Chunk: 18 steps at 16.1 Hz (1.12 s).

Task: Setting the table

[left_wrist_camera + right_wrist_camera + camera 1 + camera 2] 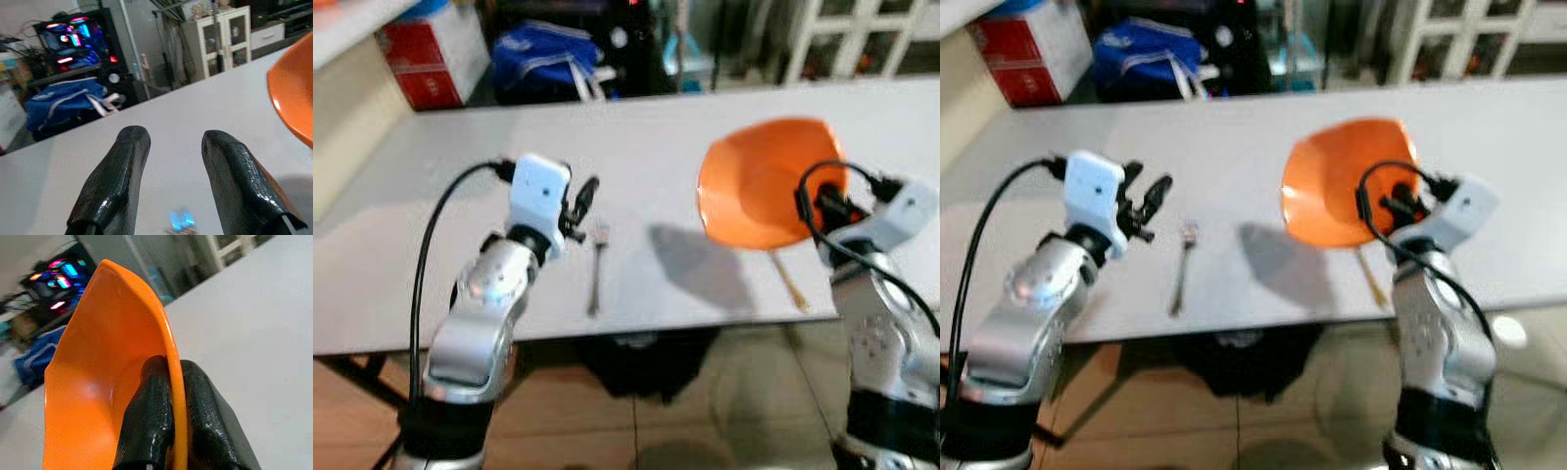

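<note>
in the left eye view, a glossy orange plastic bowl with rounded corners (759,181) is held tilted above a smooth pale grey table (636,127), its shadow cast to its left. the right gripper (830,208) is clamped on the bowl's near rim. a slim metal fork (597,266) lies near the table's front edge, just beside the left gripper (582,201). a thin tan stick-like utensil (790,281) lies under the bowl's near side. a red box (431,54) and a blue bag (548,54) are seen beyond the table.

in the right eye view, brown tiled flooring (1263,411) is seen below the table edge.

in the left wrist view, two textured black fingers (117,186) are held apart over the table, with a white cabinet (220,39) behind.

in the right wrist view, the bowl's thin rim is pinched between both black fingers (151,426).
</note>
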Tool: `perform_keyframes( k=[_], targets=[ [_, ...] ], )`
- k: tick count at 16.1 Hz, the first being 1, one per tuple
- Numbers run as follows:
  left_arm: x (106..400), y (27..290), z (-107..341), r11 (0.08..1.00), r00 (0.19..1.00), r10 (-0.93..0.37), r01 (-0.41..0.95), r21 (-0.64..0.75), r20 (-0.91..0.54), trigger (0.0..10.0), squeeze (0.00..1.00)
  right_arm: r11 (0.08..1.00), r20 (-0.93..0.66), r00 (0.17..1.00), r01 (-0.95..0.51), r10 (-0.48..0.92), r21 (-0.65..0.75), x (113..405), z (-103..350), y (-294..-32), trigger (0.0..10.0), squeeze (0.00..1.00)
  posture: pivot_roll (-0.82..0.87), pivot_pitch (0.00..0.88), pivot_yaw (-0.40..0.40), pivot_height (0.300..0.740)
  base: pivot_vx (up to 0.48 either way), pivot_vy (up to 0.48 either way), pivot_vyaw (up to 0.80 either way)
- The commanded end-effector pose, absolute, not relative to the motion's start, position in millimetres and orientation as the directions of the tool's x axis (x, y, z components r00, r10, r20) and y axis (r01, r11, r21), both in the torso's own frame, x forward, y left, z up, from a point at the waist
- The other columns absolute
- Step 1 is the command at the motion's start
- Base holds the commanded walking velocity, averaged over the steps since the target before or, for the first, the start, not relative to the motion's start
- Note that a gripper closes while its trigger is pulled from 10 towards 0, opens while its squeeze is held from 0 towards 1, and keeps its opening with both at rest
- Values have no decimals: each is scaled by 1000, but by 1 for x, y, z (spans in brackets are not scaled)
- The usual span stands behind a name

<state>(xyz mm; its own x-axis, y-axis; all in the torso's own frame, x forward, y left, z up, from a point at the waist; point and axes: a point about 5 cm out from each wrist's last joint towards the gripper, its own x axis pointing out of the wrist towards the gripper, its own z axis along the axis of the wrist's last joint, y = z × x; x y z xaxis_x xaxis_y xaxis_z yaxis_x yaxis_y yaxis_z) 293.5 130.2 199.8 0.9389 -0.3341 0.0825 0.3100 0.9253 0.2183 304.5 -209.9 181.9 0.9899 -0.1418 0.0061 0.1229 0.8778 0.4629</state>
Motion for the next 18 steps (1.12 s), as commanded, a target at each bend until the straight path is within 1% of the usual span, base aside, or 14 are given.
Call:
perform_keyframes(
  k=[1,3,5,6,7,8,10,11,13,16,18],
  targets=[
    [291,138,196,930,948,-312,292,225,60,10000,0,867,51,994,57,-94,495,312,191,-200,10000,0,-43,33,46,740,439,0,0],
    [290,137,195,928,947,-315,296,225,55,10000,0,851,44,995,53,-89,523,317,191,-201,10000,0,-45,34,43,740,441,0,0],
    [292,137,197,926,946,-319,299,230,55,10000,0,822,3,999,34,-44,568,330,187,-197,10000,0,-43,39,40,740,437,0,0],
    [293,138,198,927,949,-309,288,240,54,10000,0,827,-26,999,38,-28,561,335,185,-195,10000,0,-41,43,38,740,368,0,0],
    [292,139,199,926,946,-320,300,230,54,10000,0,823,-60,998,31,4,567,342,182,-191,10000,0,-39,44,36,740,0,0,0],
    [291,139,199,913,939,-343,323,248,40,10000,0,808,-77,996,8,46,590,345,180,-187,10000,0,-35,46,33,740,0,0,0],
    [286,144,197,883,917,-400,384,271,1,10000,0,746,-130,985,4,111,666,356,173,-182,10000,0,-31,48,30,740,0,0,0],
    [285,151,196,867,909,-416,406,288,-31,10000,0,724,-157,980,17,126,690,363,167,-181,10000,0,-21,53,26,740,0,0,0],
    [283,164,196,846,902,-425,426,321,-76,10000,0,705,-206,967,44,147,708,372,157,-178,10000,0,-3,60,17,740,0,0,0],
    [277,178,196,832,897,-427,440,340,-116,10000,0,667,-224,965,79,134,741,383,149,-176,10000,0,16,63,14,740,0,0,0],
    [275,178,196,821,887,-442,459,340,-131,10000,0,630,-209,970,87,122,771,392,153,-175,10000,0,23,64,14,740,0,0,0]
  ],
)
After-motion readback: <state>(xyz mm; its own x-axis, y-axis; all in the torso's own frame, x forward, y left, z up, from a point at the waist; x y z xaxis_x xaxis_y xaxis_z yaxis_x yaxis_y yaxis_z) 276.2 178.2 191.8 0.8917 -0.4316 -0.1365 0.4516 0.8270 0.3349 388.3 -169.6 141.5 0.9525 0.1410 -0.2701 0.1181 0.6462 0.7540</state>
